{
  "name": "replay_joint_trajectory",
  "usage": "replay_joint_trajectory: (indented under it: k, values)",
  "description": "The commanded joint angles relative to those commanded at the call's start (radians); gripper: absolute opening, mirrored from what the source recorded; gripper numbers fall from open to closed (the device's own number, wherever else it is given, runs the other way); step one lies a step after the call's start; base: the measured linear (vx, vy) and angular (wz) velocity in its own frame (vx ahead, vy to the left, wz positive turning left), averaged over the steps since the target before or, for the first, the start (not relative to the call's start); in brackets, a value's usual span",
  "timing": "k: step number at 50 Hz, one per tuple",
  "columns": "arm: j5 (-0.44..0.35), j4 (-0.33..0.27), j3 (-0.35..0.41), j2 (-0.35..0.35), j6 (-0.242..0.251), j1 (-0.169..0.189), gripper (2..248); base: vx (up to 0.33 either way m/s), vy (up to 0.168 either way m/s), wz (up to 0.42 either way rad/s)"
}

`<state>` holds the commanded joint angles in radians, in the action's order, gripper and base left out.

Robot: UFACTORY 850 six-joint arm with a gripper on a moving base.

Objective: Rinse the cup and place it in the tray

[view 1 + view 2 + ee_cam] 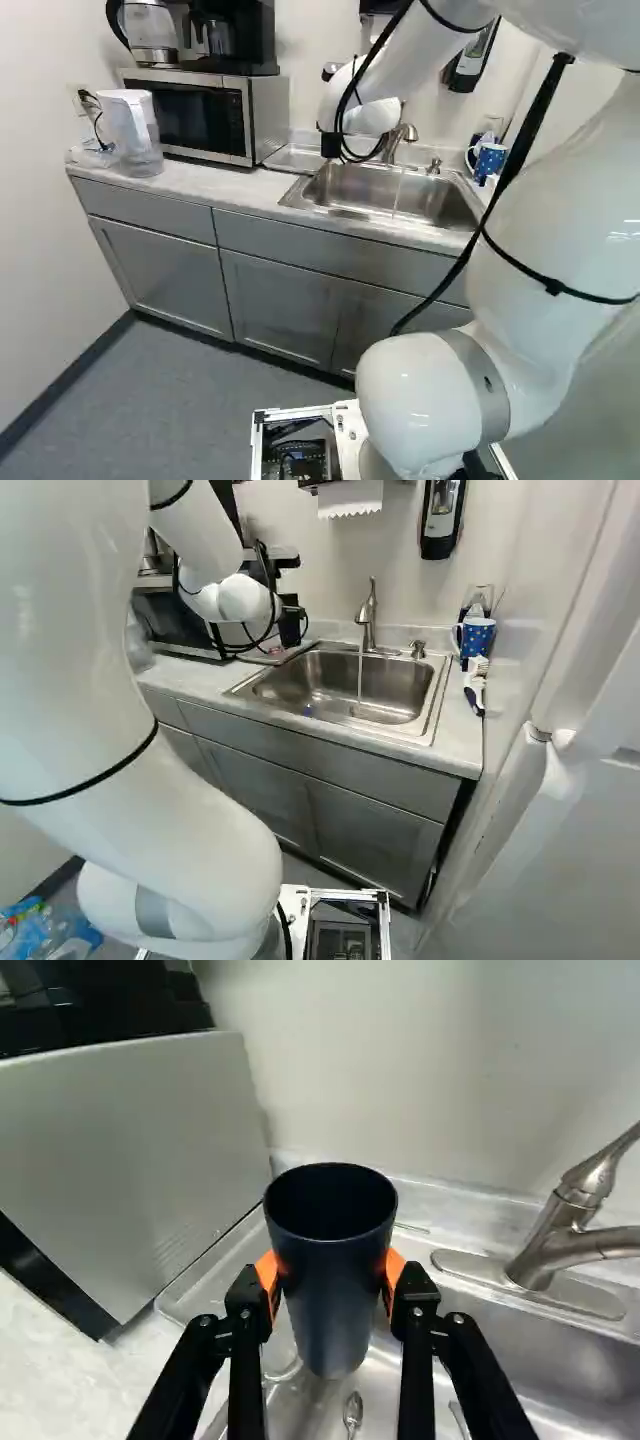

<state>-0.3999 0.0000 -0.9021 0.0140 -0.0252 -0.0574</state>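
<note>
Wrist view only: spoon [353,1410] (near cup [334,1290])

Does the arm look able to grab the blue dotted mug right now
Probably not: its gripper is shut on the dark cup, and the blue dotted mug stands across the sink, beyond the faucet.

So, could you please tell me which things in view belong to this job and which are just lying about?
For the job:
dark tapered cup, held in the black two-fingered gripper
curved metal tap, running
rectangular steel sink
shallow metal tray beside it

Just lying about:
blue white-spotted mug
silver-and-black microwave
translucent white plastic pitcher
</note>
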Motion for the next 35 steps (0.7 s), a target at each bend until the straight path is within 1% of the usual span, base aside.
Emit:
replay_joint_trajectory:
  k: [20, 35]
  values:
    - [-0.054, 0.0, -0.063, 0.102, 0.0, -0.049, 121, 0.0, 0.0, 0.0]
    - [-0.092, 0.0, -0.126, 0.19, 0.0, -0.078, 121, 0.0, 0.0, 0.0]
